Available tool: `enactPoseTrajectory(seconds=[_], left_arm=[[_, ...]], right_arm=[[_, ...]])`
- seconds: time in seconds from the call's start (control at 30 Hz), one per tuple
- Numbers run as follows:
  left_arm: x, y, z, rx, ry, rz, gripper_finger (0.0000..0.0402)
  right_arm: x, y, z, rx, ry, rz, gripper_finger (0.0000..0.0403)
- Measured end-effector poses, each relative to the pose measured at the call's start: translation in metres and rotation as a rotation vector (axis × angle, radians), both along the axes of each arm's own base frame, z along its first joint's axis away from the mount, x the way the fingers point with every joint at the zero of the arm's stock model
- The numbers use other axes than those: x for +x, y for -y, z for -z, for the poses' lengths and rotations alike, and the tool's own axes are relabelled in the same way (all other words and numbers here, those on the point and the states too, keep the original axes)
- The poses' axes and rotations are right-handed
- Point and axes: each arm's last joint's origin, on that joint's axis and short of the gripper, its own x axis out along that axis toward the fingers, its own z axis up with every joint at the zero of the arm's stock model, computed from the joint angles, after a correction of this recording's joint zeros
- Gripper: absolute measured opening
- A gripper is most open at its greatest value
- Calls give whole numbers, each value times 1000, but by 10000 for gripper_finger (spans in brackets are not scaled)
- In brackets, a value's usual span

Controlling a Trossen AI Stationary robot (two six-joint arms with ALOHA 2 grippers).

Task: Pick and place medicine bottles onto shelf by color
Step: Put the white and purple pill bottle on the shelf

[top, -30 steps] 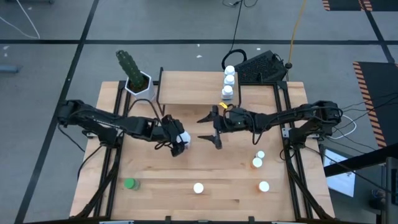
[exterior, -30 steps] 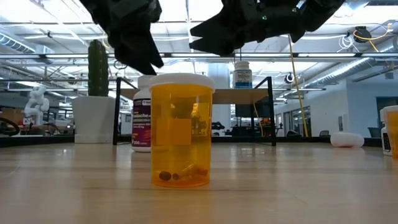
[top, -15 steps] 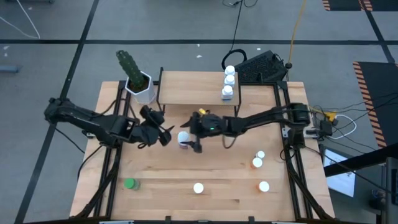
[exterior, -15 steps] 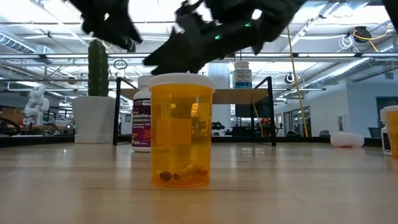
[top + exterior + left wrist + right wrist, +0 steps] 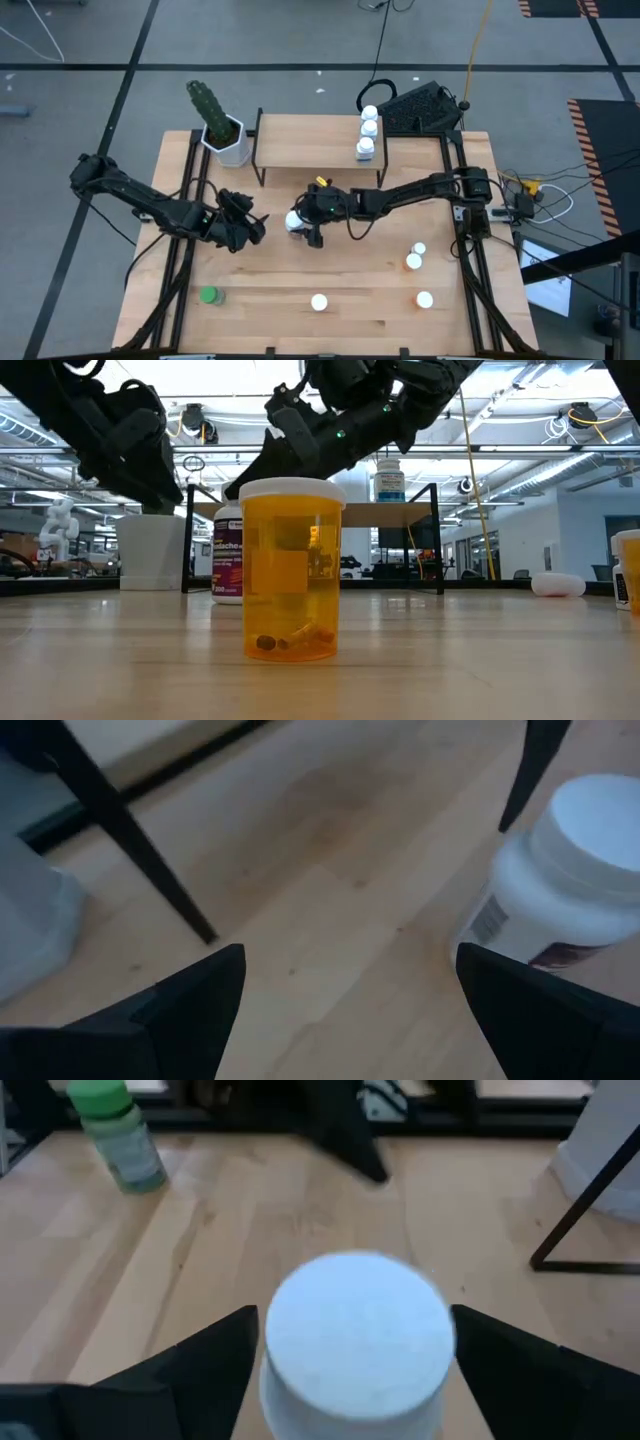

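A white-capped medicine bottle with a white body and a dark purple label stands upright on its base on the table's middle, in front of the shelf. My right gripper is open, reaching in from the table's right. Its fingers stand on either side of the bottle's cap, and I cannot tell whether they touch it. My left gripper is open and bare, a short way to the bottle's left. Its wrist view shows the bottle beyond the fingers. Three white-capped bottles stand on the shelf's right end.
An orange bottle stands near the front edge. A green bottle is at the front left, and three more bottles stand at the front right. A white pot with a cactus sits left of the shelf.
My left gripper has drawn back from the white bottle toward the table's left edge, sinking and rolling, leaving the bottle upright. My right gripper has come down and toward the left, until its open fingers flank the bottle's cap.
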Motion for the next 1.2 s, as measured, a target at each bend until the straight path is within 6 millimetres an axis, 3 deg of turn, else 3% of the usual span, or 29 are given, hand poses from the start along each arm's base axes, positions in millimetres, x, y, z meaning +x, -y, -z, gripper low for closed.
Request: enactPoseTrajectory(seconds=[0.2, 0.4, 0.53, 0.83, 1.07, 1.2], left_arm=[[-4, 1, 23, -27, 65, 6, 365], [-9, -1, 44, -52, 133, 7, 365], [-16, -3, 58, -77, 140, 19, 365], [-27, -7, 79, -135, 237, 44, 365], [-33, -9, 87, -138, 244, 45, 365], [-34, -9, 88, -141, 243, 40, 365]], right_arm=[[0, 0, 0, 2, 1, -3, 233], [-2, 0, -4, -26, -2, -20, 229], [-8, 0, -19, -58, 2, -38, 229], [-43, 8, -90, -91, 93, -154, 230], [-73, 49, -152, 16, 141, -272, 230], [-82, 74, -187, -30, 128, -256, 230]])
